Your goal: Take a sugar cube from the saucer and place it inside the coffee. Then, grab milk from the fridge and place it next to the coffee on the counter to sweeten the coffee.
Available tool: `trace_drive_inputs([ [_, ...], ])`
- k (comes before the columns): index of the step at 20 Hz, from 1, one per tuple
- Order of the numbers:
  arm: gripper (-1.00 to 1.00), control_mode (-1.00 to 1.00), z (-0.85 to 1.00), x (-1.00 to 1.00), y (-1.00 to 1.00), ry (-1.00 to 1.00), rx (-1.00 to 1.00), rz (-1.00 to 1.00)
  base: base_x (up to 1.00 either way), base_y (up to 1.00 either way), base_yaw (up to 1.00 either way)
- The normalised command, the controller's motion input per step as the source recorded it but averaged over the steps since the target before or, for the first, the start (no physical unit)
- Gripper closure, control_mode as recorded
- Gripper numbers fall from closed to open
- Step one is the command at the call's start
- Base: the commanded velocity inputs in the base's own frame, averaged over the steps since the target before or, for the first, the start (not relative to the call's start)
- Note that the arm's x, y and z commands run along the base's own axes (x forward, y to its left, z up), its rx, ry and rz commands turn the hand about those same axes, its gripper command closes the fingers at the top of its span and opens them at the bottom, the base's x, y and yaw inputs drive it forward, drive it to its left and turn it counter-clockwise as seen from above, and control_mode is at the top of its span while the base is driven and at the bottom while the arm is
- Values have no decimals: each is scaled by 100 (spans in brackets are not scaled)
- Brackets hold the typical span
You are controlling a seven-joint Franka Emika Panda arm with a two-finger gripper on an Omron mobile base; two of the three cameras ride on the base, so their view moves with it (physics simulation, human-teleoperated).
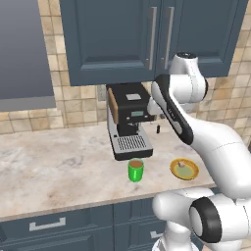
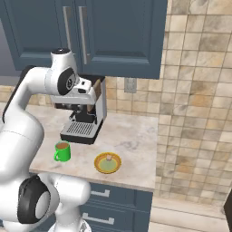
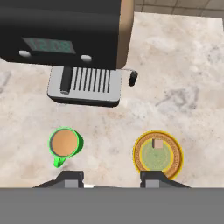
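Resting at twelve o'clock on the yellow-orange saucer [image 3: 158, 154], the pale, squarish sugar cube [image 3: 158, 143] shows no long axis; green coffee [image 3: 64, 142] stands at nine o'clock on the worktop [image 3: 175, 78], handle toward six; claw [image 3: 112, 178] hovers open, empty.

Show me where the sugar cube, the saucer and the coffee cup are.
sugar cube [image 3: 158, 143], hand view, its top face.
saucer [image 3: 172, 167], hand view, its yellow-orange rim.
coffee [image 3: 63, 142], hand view, the brown liquid surface.
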Motion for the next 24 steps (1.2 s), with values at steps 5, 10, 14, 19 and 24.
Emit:
trace_drive_inputs([
  [5,-100,-100,-14,-19,1,4,-2,-1,0,0,0],
  [10,-100,-100,-79,-77,-59,14,0,-3,0,0,0],
  [14,-100,-100,-100,-64,-91,11,0,-4,0,0,0],
  [19,-100,-100,-90,2,-46,8,1,-9,0,0,0],
  [24,-100,-100,-52,22,-15,1,0,-3,0,0,0],
])
